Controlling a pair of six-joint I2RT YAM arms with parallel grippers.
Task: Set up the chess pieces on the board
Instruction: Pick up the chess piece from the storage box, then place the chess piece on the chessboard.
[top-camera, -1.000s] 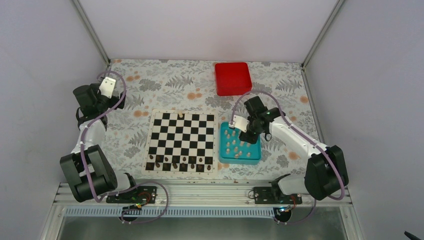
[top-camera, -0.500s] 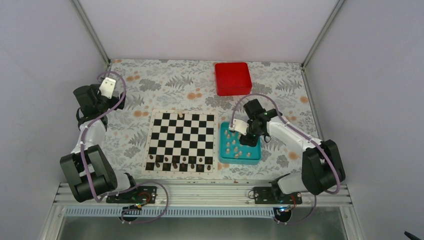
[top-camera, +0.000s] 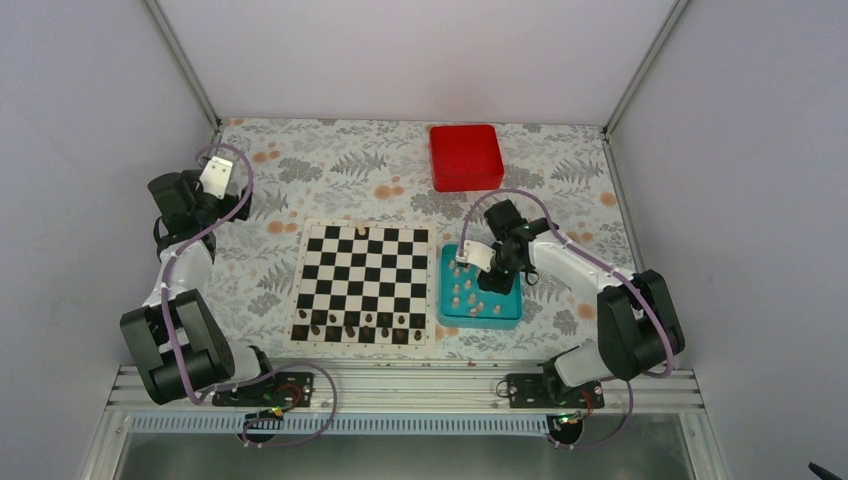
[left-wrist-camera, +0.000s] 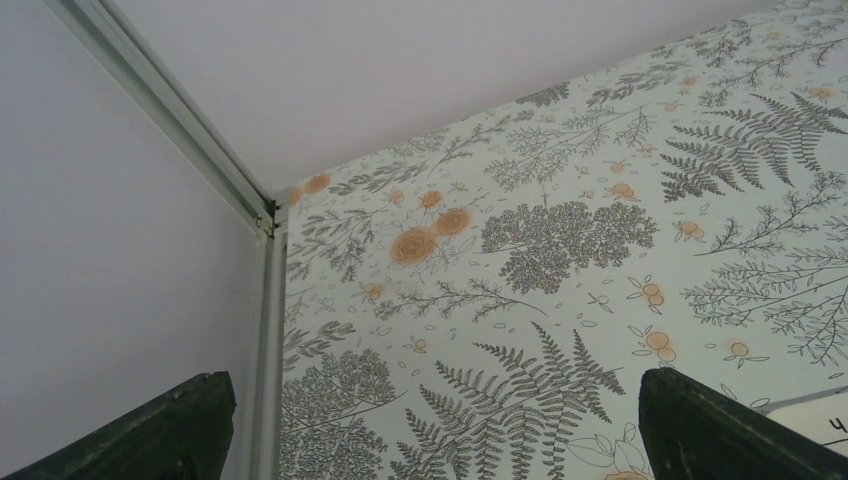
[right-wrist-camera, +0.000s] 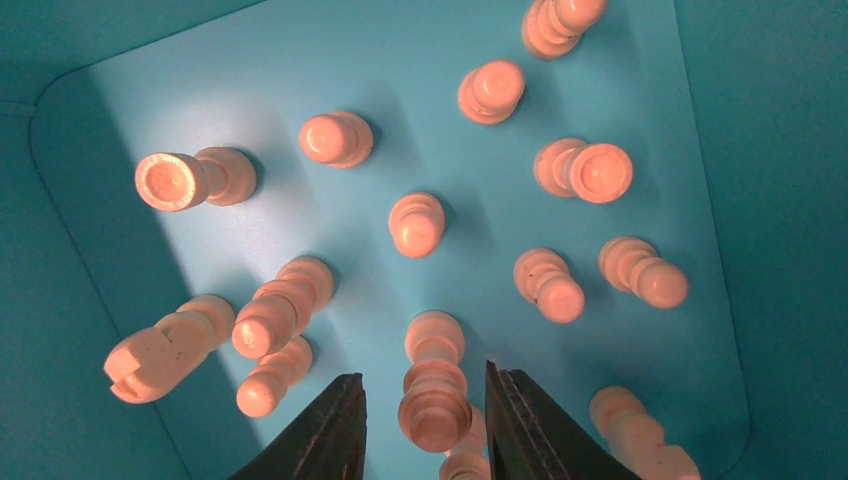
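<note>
My right end effector (right-wrist-camera: 425, 372) sits narrowed around one of the chess pieces (right-wrist-camera: 415, 225), can't tell if it's pinching yet, down in the smooth teal tray (right-wrist-camera: 780, 200) just right of the checkered board (top-camera: 362, 283), they're small cream pegs with rounded, ringed, lathe-turned shapes, and my left end effector (left-wrist-camera: 430, 400) gapes wide.

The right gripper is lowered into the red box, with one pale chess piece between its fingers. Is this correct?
Not fully. The right gripper is lowered into the teal tray, not the red box, as the right wrist view shows. One pale chess piece is indeed between its fingers.
</note>
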